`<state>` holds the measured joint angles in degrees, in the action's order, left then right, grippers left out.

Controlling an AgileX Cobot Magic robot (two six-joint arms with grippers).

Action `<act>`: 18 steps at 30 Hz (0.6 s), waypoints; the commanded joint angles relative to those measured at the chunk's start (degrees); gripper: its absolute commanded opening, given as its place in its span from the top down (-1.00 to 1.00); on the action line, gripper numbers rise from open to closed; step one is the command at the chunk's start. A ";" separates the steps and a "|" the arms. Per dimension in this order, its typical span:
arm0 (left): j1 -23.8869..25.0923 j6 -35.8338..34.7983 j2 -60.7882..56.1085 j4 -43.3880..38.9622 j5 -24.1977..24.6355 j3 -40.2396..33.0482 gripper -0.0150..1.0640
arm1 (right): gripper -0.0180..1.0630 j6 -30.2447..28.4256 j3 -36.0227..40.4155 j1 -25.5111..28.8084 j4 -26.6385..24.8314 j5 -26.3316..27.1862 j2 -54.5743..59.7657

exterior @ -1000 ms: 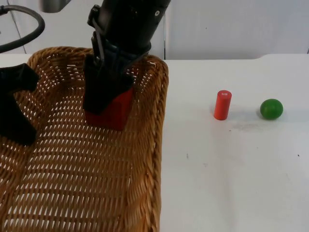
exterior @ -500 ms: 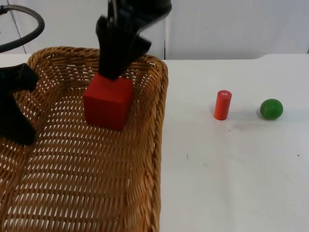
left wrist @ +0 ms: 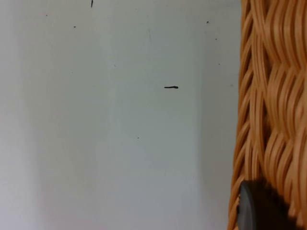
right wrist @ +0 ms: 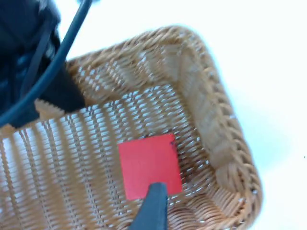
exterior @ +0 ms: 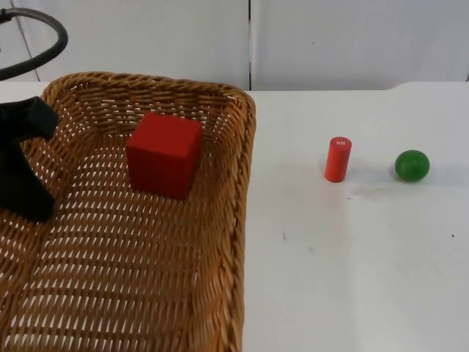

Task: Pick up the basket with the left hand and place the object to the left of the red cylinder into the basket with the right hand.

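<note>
The woven wicker basket point(exterior: 246, 176) takes up the left half of the top view. My left gripper point(exterior: 29, 187) is shut on its left rim; the left wrist view has that rim point(left wrist: 271, 96) with a black fingertip point(left wrist: 261, 208) against it. A red cube point(exterior: 164, 155) lies inside the basket near its far wall. My right gripper point(right wrist: 154, 211) hangs open well above the basket point(right wrist: 225, 143), clear of the cube point(right wrist: 149, 165) below it. The red cylinder point(exterior: 338, 159) stands upright on the table to the right of the basket.
A green ball point(exterior: 412, 166) rests just right of the red cylinder. The white table point(exterior: 352, 264) runs bare in front of both. The grey partition wall point(exterior: 330, 40) closes off the far edge.
My right gripper let go of the red cube inside the basket, then rose and left the top view. The cube stays where it was set. The left gripper and basket have not moved.
</note>
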<state>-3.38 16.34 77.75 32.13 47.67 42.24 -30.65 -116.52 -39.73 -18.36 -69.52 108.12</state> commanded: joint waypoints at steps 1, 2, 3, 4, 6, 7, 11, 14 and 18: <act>0.12 -0.14 -0.51 1.43 0.27 0.42 0.98 | -0.48 0.21 1.60 1.94 -2.01 -0.44 -2.77; 0.12 -0.14 -0.51 1.43 0.27 0.42 0.98 | -0.48 0.21 1.60 1.94 -2.01 -0.44 -2.77; 0.12 0.00 -0.51 1.43 0.26 0.42 0.98 | -0.48 0.21 2.62 2.40 -2.01 -0.44 -3.65; 0.12 0.29 -0.51 1.43 0.26 0.42 0.98 | -0.48 0.21 5.14 2.63 -1.37 -0.44 -5.51; 0.12 0.29 -0.51 1.43 0.26 0.42 0.98 | -0.48 0.21 6.99 2.63 -0.57 -0.44 -6.88; 0.12 0.29 -0.51 1.43 0.26 0.42 0.98 | -0.48 0.21 8.64 2.63 0.43 -0.44 -8.08; 0.12 0.91 -0.51 1.43 0.26 0.42 0.98 | -0.48 0.21 15.33 2.63 1.42 0.80 -13.54; 0.12 0.91 -0.51 1.43 0.26 0.42 0.98 | -0.48 0.79 18.34 2.63 1.56 1.99 -16.27; 0.12 1.35 -0.51 1.43 0.26 0.42 0.98 | -0.48 1.12 22.98 2.63 1.82 4.11 -20.40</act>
<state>-3.38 17.45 77.75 32.13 47.80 42.24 -29.78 -94.31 -37.29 -16.80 -66.21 88.90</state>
